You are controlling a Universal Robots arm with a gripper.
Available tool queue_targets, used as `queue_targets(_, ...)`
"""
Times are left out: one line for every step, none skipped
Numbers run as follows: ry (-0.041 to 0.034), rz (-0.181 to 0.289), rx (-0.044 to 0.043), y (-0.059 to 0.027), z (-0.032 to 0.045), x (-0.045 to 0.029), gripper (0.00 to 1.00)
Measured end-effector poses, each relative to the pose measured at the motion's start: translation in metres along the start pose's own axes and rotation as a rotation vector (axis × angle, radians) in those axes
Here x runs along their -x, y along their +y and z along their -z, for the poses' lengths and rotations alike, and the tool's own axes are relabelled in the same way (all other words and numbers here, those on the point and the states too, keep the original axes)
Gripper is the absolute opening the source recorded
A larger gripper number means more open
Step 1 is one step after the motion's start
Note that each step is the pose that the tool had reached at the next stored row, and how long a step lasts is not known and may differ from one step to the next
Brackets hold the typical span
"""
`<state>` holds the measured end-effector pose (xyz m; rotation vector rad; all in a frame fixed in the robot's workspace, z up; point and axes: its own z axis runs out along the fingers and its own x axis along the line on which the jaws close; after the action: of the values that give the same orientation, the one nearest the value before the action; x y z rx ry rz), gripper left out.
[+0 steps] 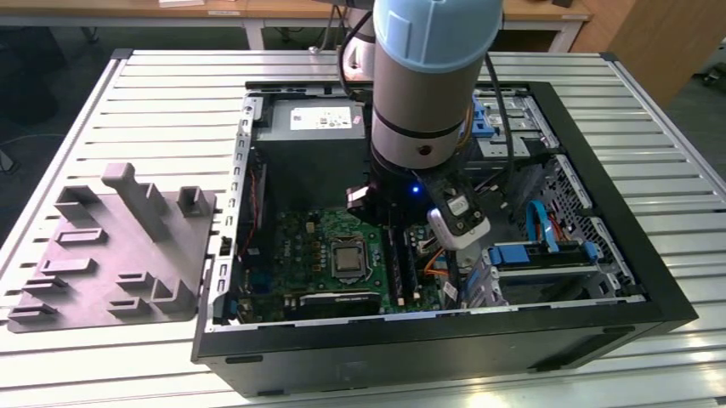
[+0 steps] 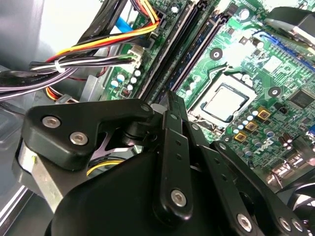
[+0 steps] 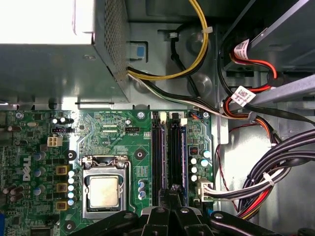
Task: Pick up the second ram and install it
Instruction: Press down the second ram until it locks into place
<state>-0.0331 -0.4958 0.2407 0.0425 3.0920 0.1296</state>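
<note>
Hovering low inside the computer case point(image 1: 227, 255), the pincer point(image 3: 172, 194) is pinching shut over the second ram point(image 3: 180, 157), which is lying lengthwise in its slot straight ahead.

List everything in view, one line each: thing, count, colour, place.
table: one, silver slats, under everything.
computer case: one, black, open, mid-table.
fixture: one, grey, on the table at the exterior view's left of the case.
power-supply box: one, grey, far end of the case.
motherboard: one, green, case floor.
processor socket: one, silver, on the motherboard.
slot rails: at least two, black, beside the socket.
ram: count unclear, dark blue, on edge among the rails.
cables: many, yellow, black, red, beside the motherboard.
drive brackets: blue, exterior view's right of the case.
arm: one, grey and pale blue, reaching into the case.
gripper: one, black, over the slot rails.
</note>
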Motion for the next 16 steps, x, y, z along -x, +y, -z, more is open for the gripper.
queue_targets(0.0, 0.0, 0.0, 0.001, -0.0001, -0.0001, 0.1)
queue_targets(0.0, 0.0, 0.0, 0.0021, -0.0002, -0.0001, 0.1)
queue_targets(0.0, 0.0, 0.0, 0.0033, -0.0003, -0.0001, 0.1)
queue_targets(0.0, 0.0, 0.0, 0.0045, -0.0004, -0.0002, 0.1)
queue_targets(0.0, 0.0, -0.0001, 0.0057, -0.0005, -0.0002, 0.1)
queue_targets(0.0, 0.0, 0.0, 0.0068, -0.0007, -0.0003, 0.1)
queue_targets(0.0, 0.0, 0.0, 0.0077, -0.0008, -0.0003, 0.1)
queue_targets(0.0, 0.0, -0.0001, 0.0085, -0.0008, -0.0003, 0.1)
queue_targets(0.0, 0.0, 0.0, 0.0093, -0.001, -0.0003, 0.1)
queue_targets(0.0, 0.0, 0.0, 0.01, -0.001, -0.0004, 0.1)
queue_targets(0.0, 0.0, 0.0, 0.0106, -0.0011, -0.0004, 0.1)
queue_targets(0.0, 0.0, -0.0001, 0.0113, -0.0011, -0.0004, 0.1)
queue_targets(0.0, 0.0, 0.0, 0.012, -0.0012, -0.0005, 0.1)
queue_targets(0.0, 0.0, 0.0, 0.0127, -0.0013, -0.0005, 0.1)
queue_targets(0.0, 0.0, 0.0, 0.0137, -0.0014, -0.0005, 0.1)
queue_targets(0.0, 0.0, 0.0, 0.0147, -0.0015, -0.0006, 0.1)
